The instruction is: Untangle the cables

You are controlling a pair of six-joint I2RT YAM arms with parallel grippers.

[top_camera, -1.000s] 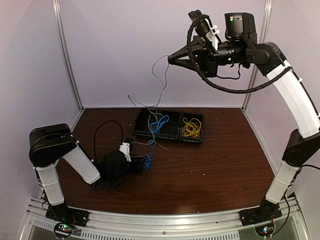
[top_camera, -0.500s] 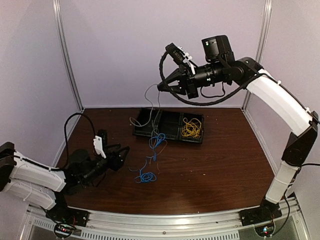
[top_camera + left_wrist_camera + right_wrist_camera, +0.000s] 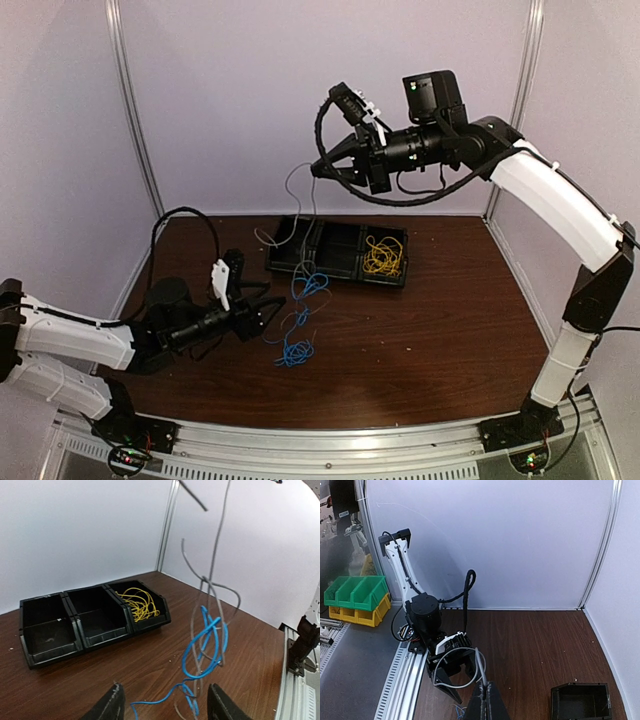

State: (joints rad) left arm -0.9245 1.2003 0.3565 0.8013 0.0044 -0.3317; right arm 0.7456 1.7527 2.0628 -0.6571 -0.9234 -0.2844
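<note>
My right gripper point(image 3: 316, 170) is high above the table, shut on a thin grey cable point(image 3: 297, 205) that hangs from it. A blue cable point(image 3: 308, 285) is tangled round the grey one lower down, and its end lies coiled on the table point(image 3: 293, 352). My left gripper point(image 3: 272, 310) is low at the left, open, its fingers pointing at the hanging tangle. In the left wrist view the blue cable point(image 3: 202, 645) and the grey cable point(image 3: 215, 565) dangle just beyond my open left gripper point(image 3: 166, 707). In the right wrist view the right gripper point(image 3: 487, 686) pinches a grey cable loop point(image 3: 470, 680). A yellow cable point(image 3: 383, 256) lies in the right bin.
A black tray of three bins point(image 3: 338, 250) stands at the back middle of the brown table; its left and middle bins point(image 3: 75, 625) show no cable. White walls and metal posts close in the back and sides. The left arm's thick black cable point(image 3: 185, 215) arcs above its wrist.
The right gripper came down and to the left with the grey cable. The left arm swung out left, then reached right toward the hanging tangle. The blue cable now hangs in front of the tray.
</note>
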